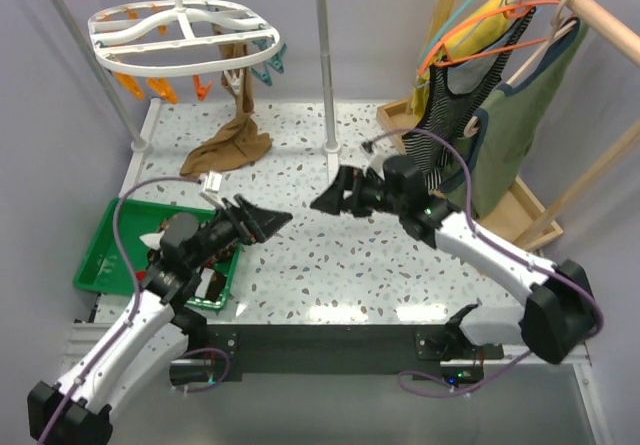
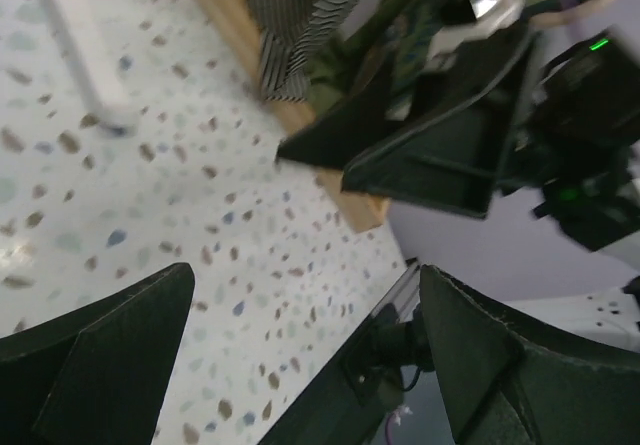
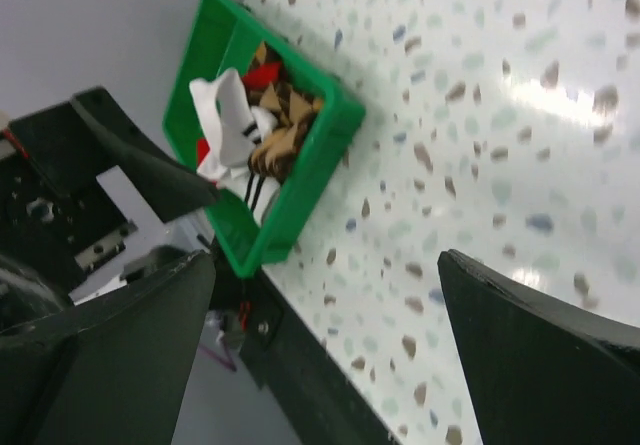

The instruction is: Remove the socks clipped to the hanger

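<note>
The white oval hanger (image 1: pixel 180 27) hangs at the back left from a rail, with orange and teal clips. One long tan-brown sock (image 1: pixel 236 115) is still clipped to it and trails down onto the table. Other socks, argyle, white striped and red (image 3: pixel 262 115), lie in the green bin (image 1: pixel 100 255); the bin also shows in the right wrist view (image 3: pixel 300 180). My left gripper (image 1: pixel 262 222) is open and empty above the table's middle. My right gripper (image 1: pixel 335 193) is open and empty, facing the left one.
A striped black tank top (image 1: pixel 465 95) and a green garment (image 1: pixel 525 105) hang on a wooden rack (image 1: pixel 590 15) at the right with orange and teal wire hangers. The rail's white post (image 1: pixel 325 75) stands mid-back. A white cable mount sits on my left gripper.
</note>
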Tool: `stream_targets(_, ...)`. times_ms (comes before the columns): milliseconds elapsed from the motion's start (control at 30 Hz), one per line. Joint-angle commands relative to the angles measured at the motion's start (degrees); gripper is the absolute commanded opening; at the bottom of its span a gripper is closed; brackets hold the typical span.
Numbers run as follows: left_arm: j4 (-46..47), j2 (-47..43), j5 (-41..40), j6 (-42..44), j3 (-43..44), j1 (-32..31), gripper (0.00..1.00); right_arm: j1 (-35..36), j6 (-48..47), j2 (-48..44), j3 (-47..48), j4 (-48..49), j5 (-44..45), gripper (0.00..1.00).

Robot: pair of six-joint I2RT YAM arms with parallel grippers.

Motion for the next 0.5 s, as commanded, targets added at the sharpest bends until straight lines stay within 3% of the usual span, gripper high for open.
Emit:
stream_targets(0, 30.05, -14.27, 1.78, -13.23, -14.94, -0.69, 1.0, 0.1, 13.05, -15.14, -19.93, 17.17, 0.73, 0.99)
stream_targets(133, 42.28, -29.83, -0.78, -29.87, -30.07, -0.69, 1.0, 0.27, 20.43, -30.87, -35.52, 20.69, 5.03, 0.99)
stream_targets(267, 27.13, -45.29, -2.45, -29.1, -31.67, -0.69, 1.0, 0.18, 31.48, -49.32, -50.29, 20.44, 10.57, 0.99)
stream_targets(333, 26.38, -47.69, -1.75, -31.45, -33.24, -0.69, 1.0, 0.27, 34.14, -60.83, -56.89, 17.29, 12.68, 0.99)
stream_targets(467, 42.06, -42.71, 2.29, -38.66, -41.66, -0.69, 1.0, 0.27, 36.09, -78.77, -60.07, -3.49, 14.88, 0.99)
